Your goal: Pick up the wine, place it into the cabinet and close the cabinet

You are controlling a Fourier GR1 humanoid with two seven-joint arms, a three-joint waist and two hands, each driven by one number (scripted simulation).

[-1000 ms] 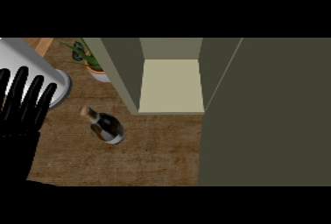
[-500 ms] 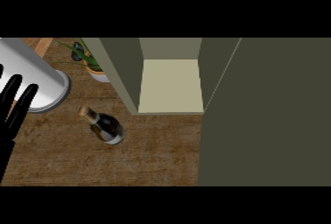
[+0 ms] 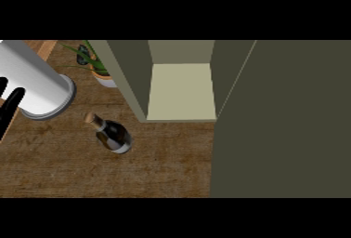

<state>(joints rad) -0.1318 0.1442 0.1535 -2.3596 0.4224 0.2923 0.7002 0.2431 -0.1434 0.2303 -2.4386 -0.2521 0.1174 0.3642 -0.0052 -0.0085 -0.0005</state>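
Observation:
A dark wine bottle (image 3: 113, 136) with a cork-coloured top stands on the wooden counter (image 3: 103, 176), left of centre. Behind it and to the right is the olive cabinet (image 3: 182, 93), its pale inner shelf showing. The cabinet's open door (image 3: 284, 121) fills the right side of the view. Only straight black fingers of my left hand (image 3: 9, 109) show at the far left edge, well apart from the bottle. My right hand is out of view.
A large white cylinder (image 3: 37, 86) lies at the upper left, close to the bottle's top. A potted green plant (image 3: 96, 65) stands behind it beside the cabinet's left wall.
My left hand has slid left and out of the view, leaving only fingertips at the edge. The bottle and cabinet door have not moved.

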